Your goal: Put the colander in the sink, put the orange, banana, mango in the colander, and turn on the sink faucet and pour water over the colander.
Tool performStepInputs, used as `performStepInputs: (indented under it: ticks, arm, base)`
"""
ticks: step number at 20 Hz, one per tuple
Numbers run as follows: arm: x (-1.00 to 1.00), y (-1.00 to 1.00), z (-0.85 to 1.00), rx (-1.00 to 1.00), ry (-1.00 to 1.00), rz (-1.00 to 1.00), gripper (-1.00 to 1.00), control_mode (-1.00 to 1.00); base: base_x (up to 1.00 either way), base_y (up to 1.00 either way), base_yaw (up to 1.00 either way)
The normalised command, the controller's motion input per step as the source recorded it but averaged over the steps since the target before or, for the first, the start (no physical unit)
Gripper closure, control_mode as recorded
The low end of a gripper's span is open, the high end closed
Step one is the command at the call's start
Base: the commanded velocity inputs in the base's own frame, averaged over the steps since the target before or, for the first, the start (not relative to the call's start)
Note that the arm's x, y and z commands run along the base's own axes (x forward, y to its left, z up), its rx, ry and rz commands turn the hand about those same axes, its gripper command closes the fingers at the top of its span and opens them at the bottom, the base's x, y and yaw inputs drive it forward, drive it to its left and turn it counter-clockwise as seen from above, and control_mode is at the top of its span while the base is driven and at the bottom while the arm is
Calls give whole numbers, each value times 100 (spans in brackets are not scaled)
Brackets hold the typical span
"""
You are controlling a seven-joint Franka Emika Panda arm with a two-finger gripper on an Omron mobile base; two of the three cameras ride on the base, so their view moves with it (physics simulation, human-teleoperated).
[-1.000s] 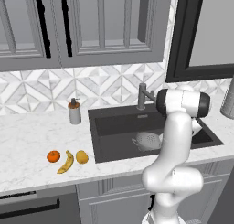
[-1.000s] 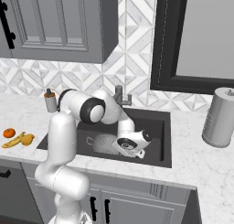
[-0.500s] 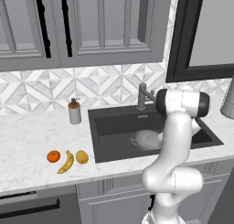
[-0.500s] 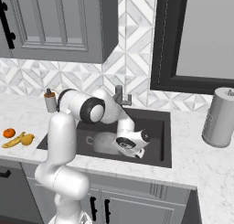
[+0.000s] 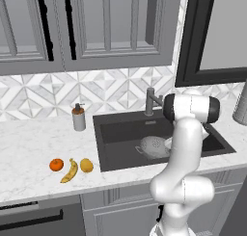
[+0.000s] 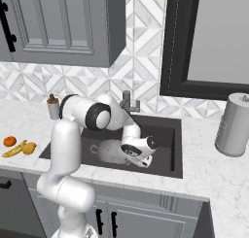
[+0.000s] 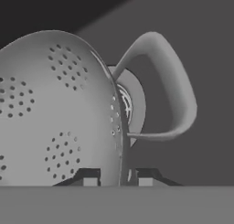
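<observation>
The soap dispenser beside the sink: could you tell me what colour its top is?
The soap dispenser has a dark top, clearest in the left base view.

Grey cabinets [image 5: 87,28], patterned backsplash [image 5: 43,93], marble counter [image 5: 29,148].

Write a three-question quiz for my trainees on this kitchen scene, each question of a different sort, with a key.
1. True or false: the colander lies inside the sink.
2. Which fruit lies between the other two on the counter? A) orange B) banana C) mango
3. Fill in: in the hand view, the fingers stand on either side of the colander's ____.

Key: 1 true; 2 B; 3 rim
</observation>
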Motion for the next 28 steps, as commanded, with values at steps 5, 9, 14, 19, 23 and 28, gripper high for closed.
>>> performStepInputs:
  ticks: [5, 9, 14, 19, 23, 28]
  arm:
    - [0, -5, 25, 0, 0, 0, -100, -100]
    - [-1, -14, 83, 0, 0, 0, -100, -100]
    - [-7, -18, 100, 0, 0, 0, -100, -100]
    - [-37, -27, 100, 0, 0, 0, -100, -100]
    - [-65, -17, 100, 0, 0, 0, -100, -100]
    - [-94, 20, 92, 0, 1, 0, -100, -100]
  base:
    - [0, 0, 0]
    - [0, 0, 0]
    - [0, 0, 0]
    - [0, 0, 0]
    - [0, 0, 0]
    - [0, 0, 0]
